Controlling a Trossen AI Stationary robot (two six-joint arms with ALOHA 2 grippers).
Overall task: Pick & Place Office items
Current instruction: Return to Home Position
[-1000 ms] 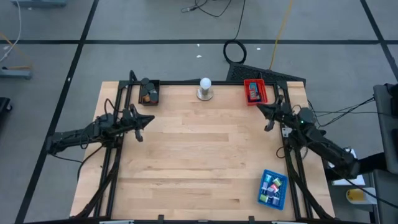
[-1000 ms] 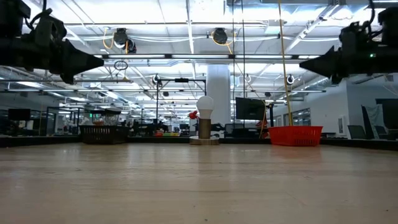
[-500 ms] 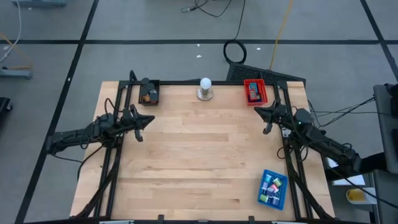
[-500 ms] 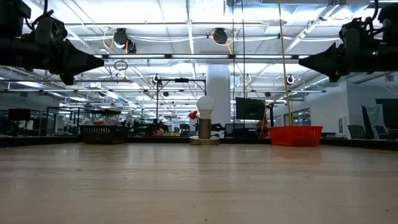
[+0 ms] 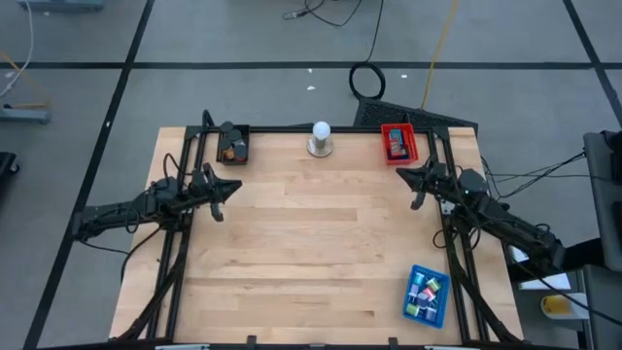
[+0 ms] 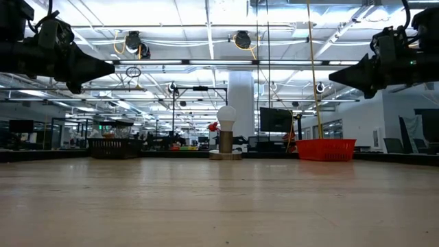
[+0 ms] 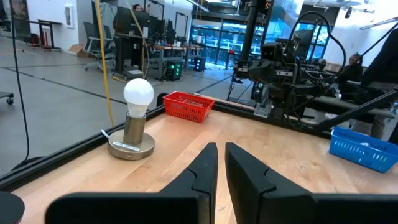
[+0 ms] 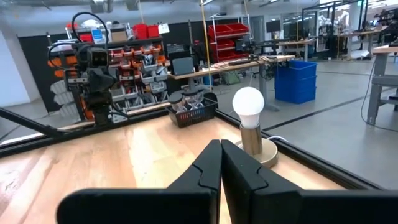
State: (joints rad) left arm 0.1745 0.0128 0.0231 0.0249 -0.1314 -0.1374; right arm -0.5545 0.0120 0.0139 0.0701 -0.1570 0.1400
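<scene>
Small coloured office items (image 5: 424,292) lie in a blue tray (image 5: 435,313) at the table's near right. More of them (image 5: 396,145) sit in a red tray (image 5: 409,136) at the far right. My left gripper (image 5: 236,187) hangs level above the table's left side, its fingers (image 7: 208,163) closed to a thin slit, with nothing between them. My right gripper (image 5: 401,173) hangs level above the right side, just near of the red tray, shut and empty (image 8: 221,149). Both are well above the tabletop in the low view.
A white bulb on a round grey base (image 5: 320,139) stands at the middle of the far edge. At the far left is a black tray (image 5: 233,146) with several dark-lidded jars in it. Black frame rails (image 5: 178,262) run along the table's sides.
My right arm has swung a little, so its shut gripper has shifted slightly toward the table's near left and dipped a touch. The left arm and the items in the trays have stayed put.
</scene>
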